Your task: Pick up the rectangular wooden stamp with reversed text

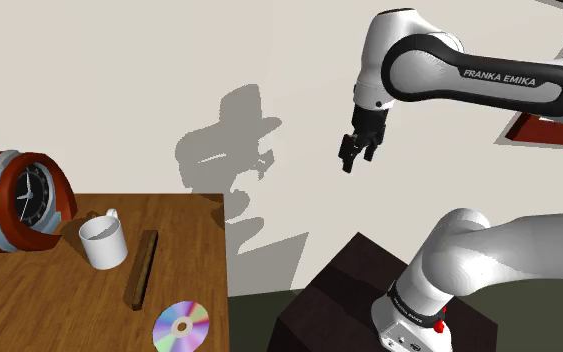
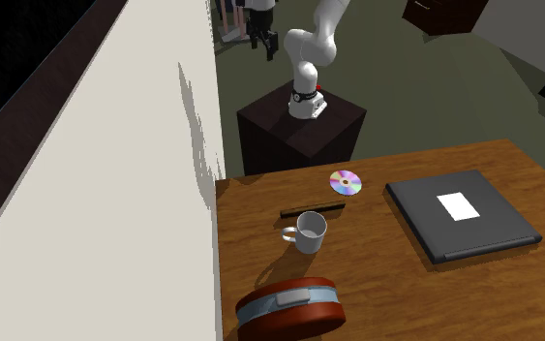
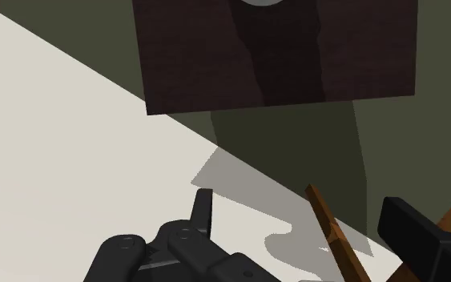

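Nothing is done yet, I judge: my gripper (image 1: 355, 158) hangs open and empty high beside the wall (image 1: 119, 70), well apart from the table (image 1: 29, 300), where the stamp (image 1: 141, 268) lies flat between mug (image 1: 102, 243) and CD (image 1: 181, 325), so reach, descent and grasp all remain.

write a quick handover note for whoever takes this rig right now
Pincer: open and empty, high in the air beside the wall, off the table's edge.
Stamp: a long brown bar lying flat on the wooden table, between the white mug and the shiny disc.
Done: nothing yet; the stamp is not gripped.
Left: bring the pincer over the table, lower it across the bar's narrow width while keeping off the mug, close, and lift.
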Available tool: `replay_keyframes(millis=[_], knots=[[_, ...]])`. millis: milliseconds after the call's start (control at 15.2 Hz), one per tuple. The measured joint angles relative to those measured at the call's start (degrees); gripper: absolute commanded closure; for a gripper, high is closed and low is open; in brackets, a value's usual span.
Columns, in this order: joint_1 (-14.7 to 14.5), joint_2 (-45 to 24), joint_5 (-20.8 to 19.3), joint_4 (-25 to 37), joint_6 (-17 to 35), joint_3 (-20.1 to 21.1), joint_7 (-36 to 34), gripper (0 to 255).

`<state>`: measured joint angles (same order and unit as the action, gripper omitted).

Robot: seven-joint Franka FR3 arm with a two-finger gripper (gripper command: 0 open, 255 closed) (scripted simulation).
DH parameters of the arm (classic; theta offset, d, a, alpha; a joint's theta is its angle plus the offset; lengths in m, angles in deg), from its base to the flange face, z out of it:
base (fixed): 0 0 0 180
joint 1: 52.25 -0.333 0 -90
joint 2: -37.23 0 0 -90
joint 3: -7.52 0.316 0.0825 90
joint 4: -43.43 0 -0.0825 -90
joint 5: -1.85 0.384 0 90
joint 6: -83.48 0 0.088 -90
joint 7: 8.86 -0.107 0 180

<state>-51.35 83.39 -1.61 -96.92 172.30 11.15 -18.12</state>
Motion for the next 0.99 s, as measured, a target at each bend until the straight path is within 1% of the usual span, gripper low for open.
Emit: replay_keyframes(millis=[66, 264, 660, 990], knots=[[0.0, 0.0, 0.0, 0.0, 0.0, 0.0, 0.0, 0], [-0.5, -1.1, 2.0, -0.9, 2.0, 2.1, -3.2, 0], [-2.3, -6.1, 8.0, -2.2, 8.4, 9.4, -13.5, 0], [-2.9, -13.9, 11.4, 0.0, 14.7, 15.5, -22.1, 0]])
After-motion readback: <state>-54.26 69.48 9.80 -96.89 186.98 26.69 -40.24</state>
